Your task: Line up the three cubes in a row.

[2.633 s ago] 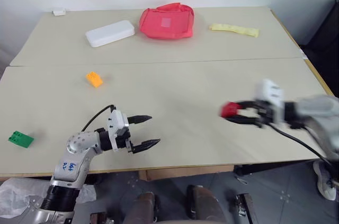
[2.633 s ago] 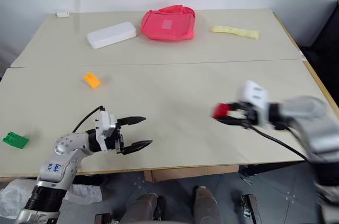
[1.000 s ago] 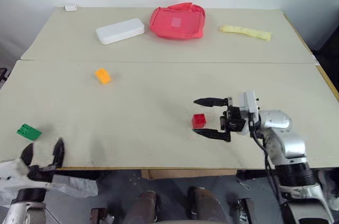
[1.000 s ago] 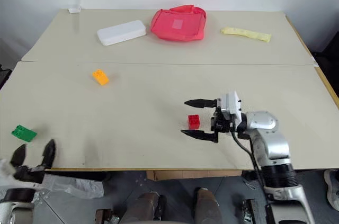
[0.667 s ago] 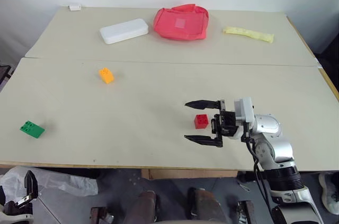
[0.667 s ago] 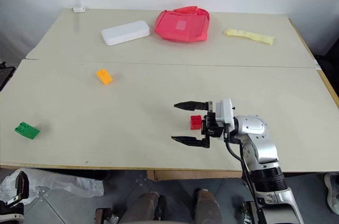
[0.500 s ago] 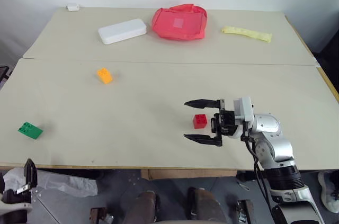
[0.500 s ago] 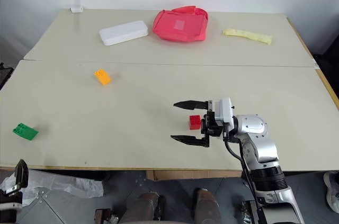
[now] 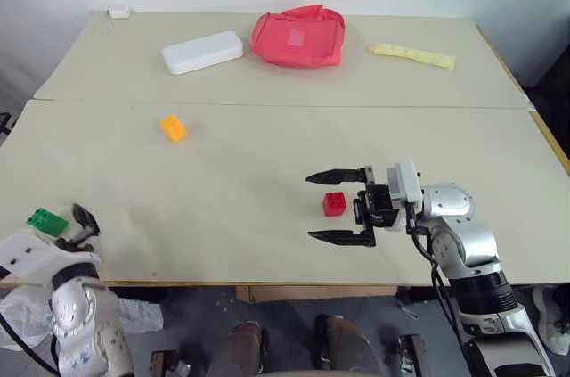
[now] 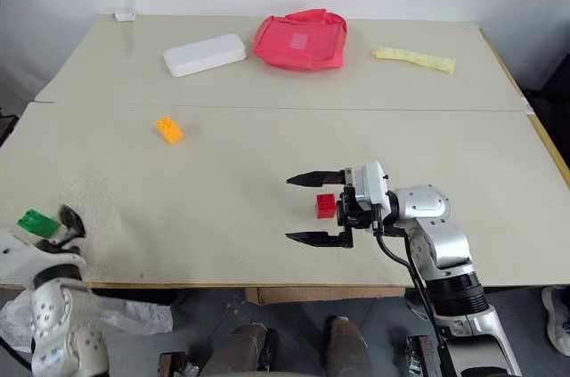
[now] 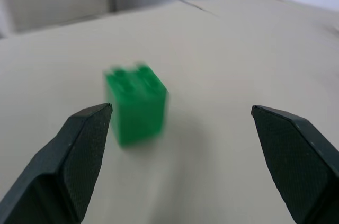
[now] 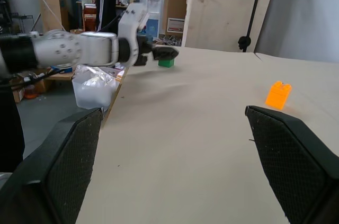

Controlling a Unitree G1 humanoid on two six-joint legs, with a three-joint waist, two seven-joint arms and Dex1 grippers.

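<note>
The red cube (image 9: 335,203) rests on the table below my right gripper (image 9: 309,208), which stands open above it without touching it. At the near left edge lies the green cube (image 9: 46,221). My left gripper (image 11: 181,110) is open just short of it. In the left wrist view the green cube (image 11: 136,102) stands ahead, closer to one finger than the other. Further back on the left lies the orange-yellow cube (image 9: 173,128). In the right wrist view the orange-yellow cube (image 12: 278,95) shows just above the right finger, far off.
At the back stand a white box (image 9: 202,52), a red pouch (image 9: 298,36) and a yellow strip (image 9: 412,55). A small white object (image 9: 118,12) sits at the far left corner. A seam (image 9: 267,104) runs across between the two tabletops.
My left arm has come up from below the table's near edge and now reaches toward the green cube. The right gripper has let go of the red cube and stands open above it.
</note>
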